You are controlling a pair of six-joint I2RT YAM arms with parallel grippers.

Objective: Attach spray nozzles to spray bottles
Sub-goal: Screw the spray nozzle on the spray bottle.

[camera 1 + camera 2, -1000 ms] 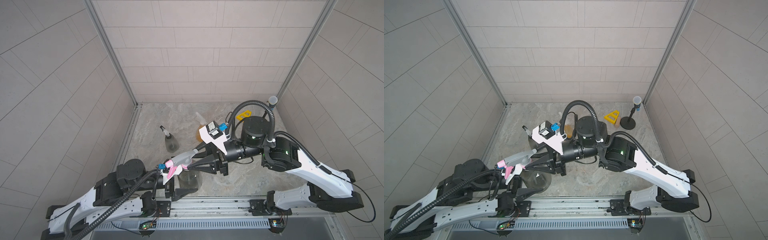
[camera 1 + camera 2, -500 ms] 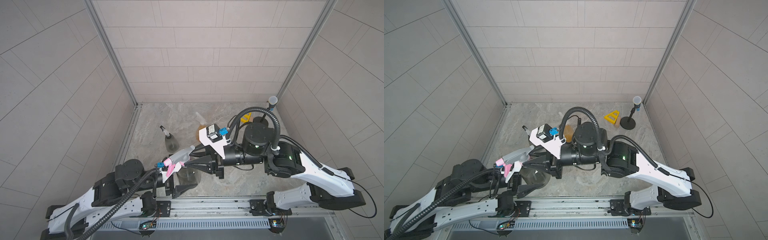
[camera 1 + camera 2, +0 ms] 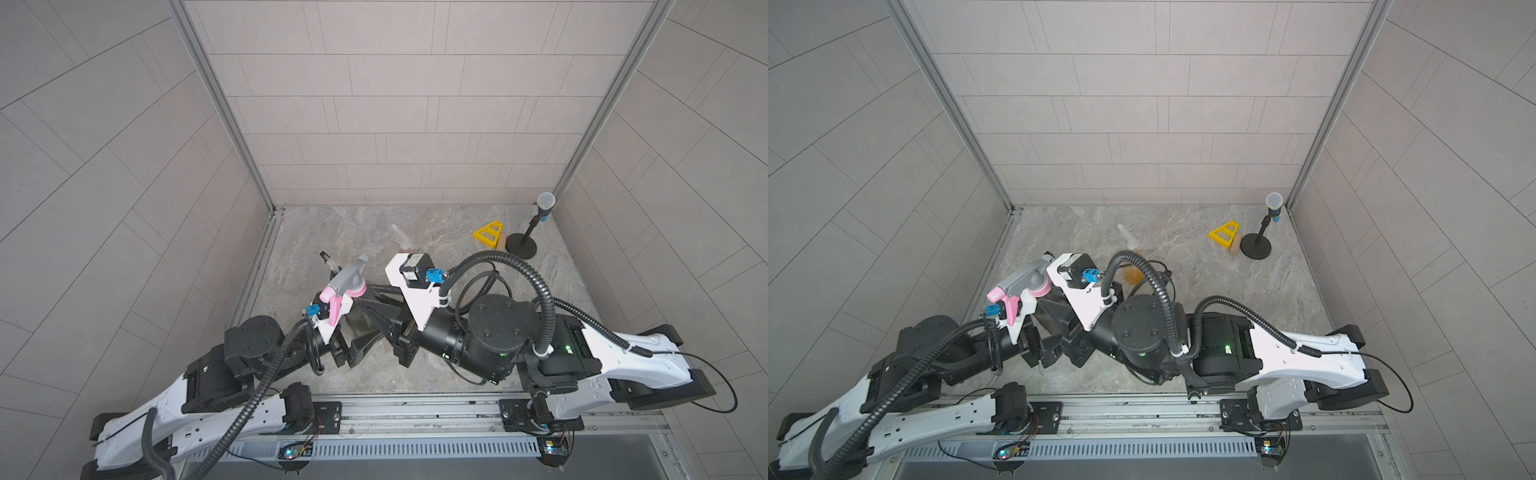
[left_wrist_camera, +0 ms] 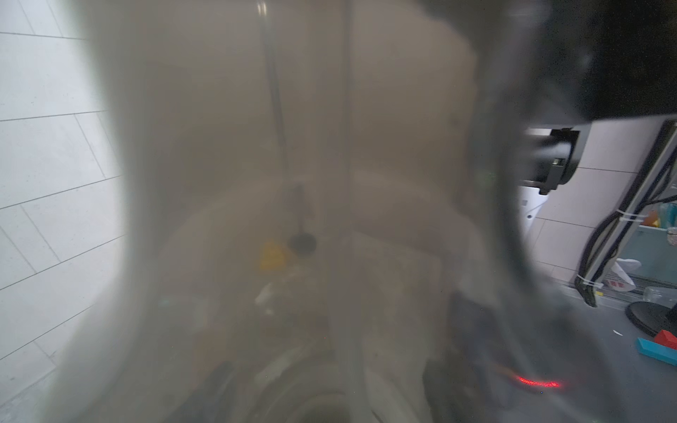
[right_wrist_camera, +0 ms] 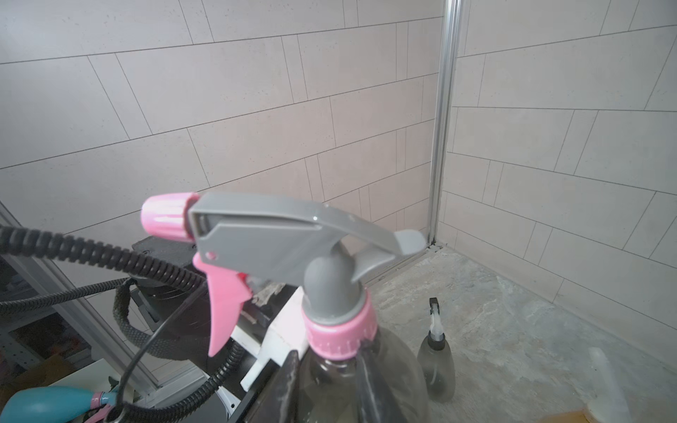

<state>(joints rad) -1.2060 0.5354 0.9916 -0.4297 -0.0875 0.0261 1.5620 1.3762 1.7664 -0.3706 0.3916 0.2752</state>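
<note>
In the lower middle of both top views, the grey-and-pink nozzle sits on the neck of a smoky grey bottle. The right hand is clamped on the bottle's shoulder just under the pink collar. The left hand grips its body lower down. The other grey bottle and the amber bottle stand behind on the tabletop.

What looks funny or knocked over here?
Nothing is spilled or broken. The pink-and-grey sprayer sits straight on the grey bottle. Only a yellow triangle by the microphone stand seems a stray.
</note>
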